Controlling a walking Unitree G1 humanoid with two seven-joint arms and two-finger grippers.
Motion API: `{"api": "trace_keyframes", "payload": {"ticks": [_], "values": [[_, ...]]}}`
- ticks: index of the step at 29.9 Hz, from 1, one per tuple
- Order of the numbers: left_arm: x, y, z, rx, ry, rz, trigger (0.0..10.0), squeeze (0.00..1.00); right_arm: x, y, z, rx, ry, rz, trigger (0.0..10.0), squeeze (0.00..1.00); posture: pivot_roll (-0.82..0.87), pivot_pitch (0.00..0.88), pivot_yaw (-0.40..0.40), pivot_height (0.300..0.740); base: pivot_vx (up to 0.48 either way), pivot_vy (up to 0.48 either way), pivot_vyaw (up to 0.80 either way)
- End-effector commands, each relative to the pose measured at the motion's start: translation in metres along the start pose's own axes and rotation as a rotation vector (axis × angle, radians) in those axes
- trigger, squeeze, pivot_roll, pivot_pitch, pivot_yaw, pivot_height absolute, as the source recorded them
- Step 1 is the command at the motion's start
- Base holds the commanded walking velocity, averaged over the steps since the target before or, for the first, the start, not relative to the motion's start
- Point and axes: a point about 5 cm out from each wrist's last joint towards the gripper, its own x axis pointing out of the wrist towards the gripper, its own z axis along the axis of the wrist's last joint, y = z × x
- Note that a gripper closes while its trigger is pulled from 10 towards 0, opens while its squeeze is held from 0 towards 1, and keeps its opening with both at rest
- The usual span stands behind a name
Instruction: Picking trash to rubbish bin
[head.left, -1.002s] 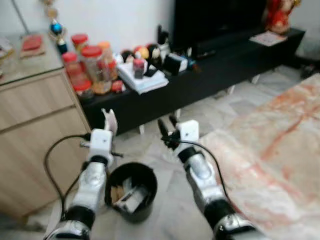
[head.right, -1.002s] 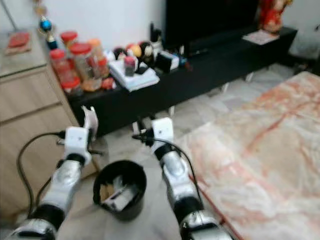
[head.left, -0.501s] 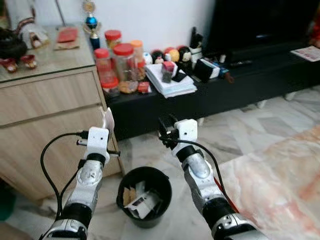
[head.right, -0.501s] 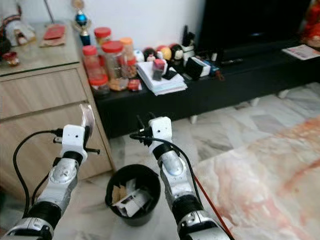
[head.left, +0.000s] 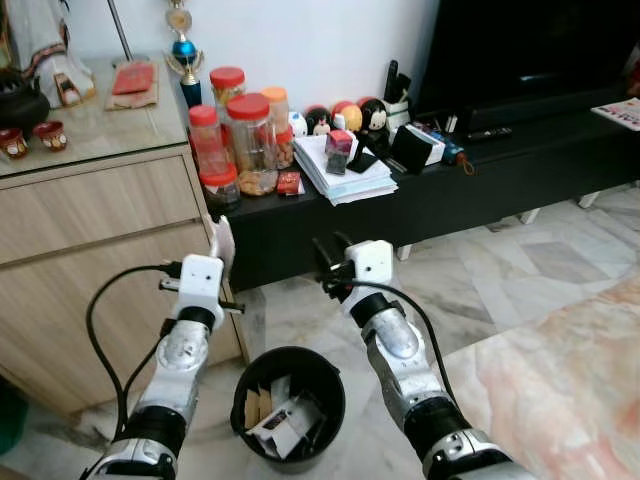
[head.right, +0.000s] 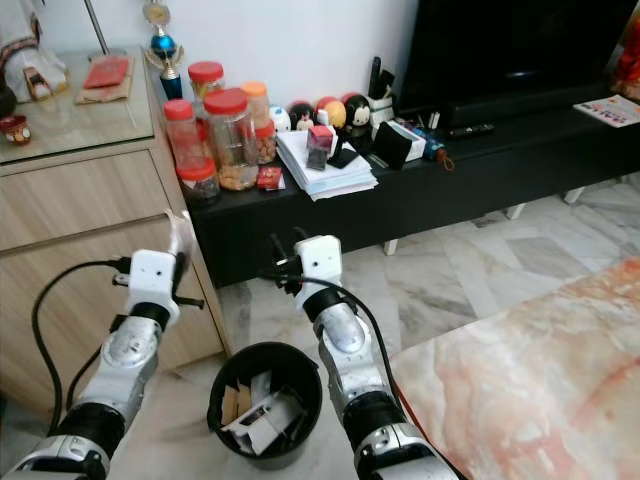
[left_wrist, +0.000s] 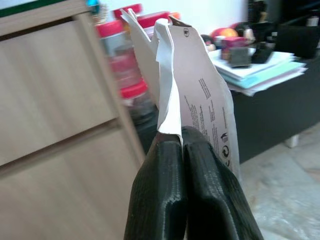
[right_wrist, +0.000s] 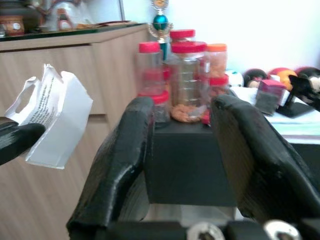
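A black rubbish bin (head.left: 290, 400) stands on the floor below and between my two arms, with paper and card scraps inside. My left gripper (head.left: 216, 252) is shut on a white paper wrapper (left_wrist: 195, 90), held upright above and to the left of the bin. The same wrapper (right_wrist: 52, 122) hangs off to one side in the right wrist view. My right gripper (head.left: 330, 256) is open with nothing between its fingers (right_wrist: 120, 165), raised above the bin's far right side.
A wooden cabinet (head.left: 90, 260) stands on the left. A low black TV bench (head.left: 450, 180) along the wall carries jars (head.left: 250, 140), a stack of papers (head.left: 345, 175) and small items. A marble table (head.left: 570, 390) fills the right foreground.
The camera has swung left and steadied, so the cabinet and bin show more fully. Both arms hold the same raised pose, the wrapper still in the left gripper.
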Motion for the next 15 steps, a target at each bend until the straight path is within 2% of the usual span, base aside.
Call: {"api": "trace_keyframes", "payload": {"ticks": [1,2,6,8,11,15], "values": [[0.003,-0.009,0.004,-0.018,-0.013,-0.032,10.0,0.0,-0.001,-0.007,0.001,-0.01,0.006,-0.013,10.0,0.0,0.22,0.0,0.01,0.74,0.356,0.0,0.0],[0.003,-0.009,0.004,-0.018,-0.013,-0.032,10.0,0.0,-0.001,-0.007,0.001,-0.01,0.006,-0.013,10.0,0.0,0.22,0.0,0.01,0.74,0.356,0.0,0.0],[-0.001,-0.024,-0.009,-0.086,0.071,-0.145,10.0,0.0,-0.001,-0.006,-0.004,-0.048,0.064,0.01,10.0,0.0,0.22,0.0,0.005,0.74,0.0,0.0,0.0],[-0.002,-0.028,-0.014,-0.109,0.102,-0.166,10.0,0.0,-0.001,-0.006,-0.007,-0.066,0.093,0.014,10.0,0.0,0.22,0.0,0.005,0.74,0.0,0.0,0.0],[-0.007,-0.039,-0.029,-0.151,0.207,-0.228,10.0,0.0,0.0,-0.003,-0.011,-0.085,0.15,0.055,10.0,0.0,0.22,0.0,0.001,0.74,0.0,0.0,0.0],[-0.012,-0.042,-0.04,-0.162,0.283,-0.241,10.0,0.0,-0.001,-0.002,-0.016,-0.118,0.216,0.081,10.0,0.0,0.21,0.0,0.0,0.74,0.0,0.0,0.0]]}}
